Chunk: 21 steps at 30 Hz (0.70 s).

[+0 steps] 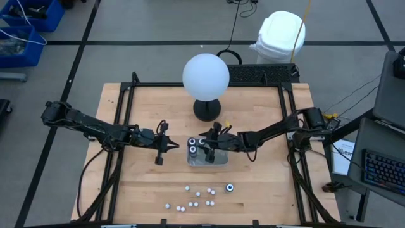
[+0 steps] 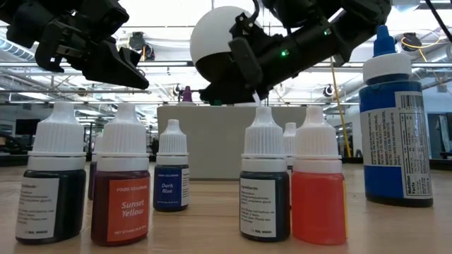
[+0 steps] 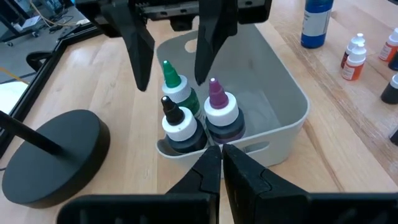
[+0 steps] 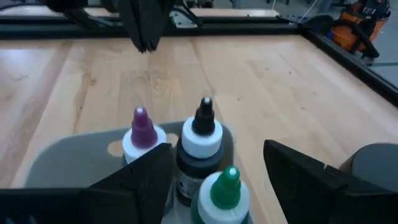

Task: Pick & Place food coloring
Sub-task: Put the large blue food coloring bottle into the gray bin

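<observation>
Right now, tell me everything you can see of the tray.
The tray is a pale, opaque, plastic-looking rectangular bin with rounded corners and a slot handle in one end wall. It sits flat on the wooden table in front of the lamp base. Three bottles stand upright together at one end; the rest is bare. The open right pincer hovers over them.

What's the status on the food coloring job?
Right gripper open above three dropper bottles standing in the grey tray. Left gripper shut, waiting beside the tray. Small bottles not yet picked up. White globe lamp stands behind the tray.
</observation>
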{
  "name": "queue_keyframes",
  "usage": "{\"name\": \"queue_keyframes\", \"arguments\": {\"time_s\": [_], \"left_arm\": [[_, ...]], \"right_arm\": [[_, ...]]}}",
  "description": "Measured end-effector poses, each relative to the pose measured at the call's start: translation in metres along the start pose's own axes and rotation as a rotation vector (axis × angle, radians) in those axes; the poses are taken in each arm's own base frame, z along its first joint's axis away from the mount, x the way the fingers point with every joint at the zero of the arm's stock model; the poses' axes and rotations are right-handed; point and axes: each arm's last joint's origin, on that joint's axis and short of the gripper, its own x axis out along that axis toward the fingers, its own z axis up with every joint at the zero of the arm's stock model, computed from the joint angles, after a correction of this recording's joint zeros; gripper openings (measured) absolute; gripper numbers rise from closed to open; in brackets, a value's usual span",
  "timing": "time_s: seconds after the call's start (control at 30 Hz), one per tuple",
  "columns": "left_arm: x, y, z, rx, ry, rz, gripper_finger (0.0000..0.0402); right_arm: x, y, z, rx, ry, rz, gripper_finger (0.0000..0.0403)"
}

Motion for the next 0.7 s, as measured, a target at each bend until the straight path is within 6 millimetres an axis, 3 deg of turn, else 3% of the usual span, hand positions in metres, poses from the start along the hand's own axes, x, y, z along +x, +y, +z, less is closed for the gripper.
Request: {"name": "queue_keyframes", "arguments": {"time_s": [0.33,0.53,0.7], "left_arm": [[0.000,0.000,0.000,-0.005,0.000,-0.001,0.0026],[-0.001,0.001,0.007,0.000,-0.071,0.014,0.0026],[-0.001,0.002,0.010,-0.076,-0.099,0.015,0.0026]], "right_arm": [[-0.024,0.007,0.026,-0.117,-0.075,0.025,0.0238],[-0.063,0.013,0.051,-0.165,-0.109,-0.018,0.0238],[-0.095,0.020,0.055,-0.206,-0.086,-0.034,0.0238]]}}
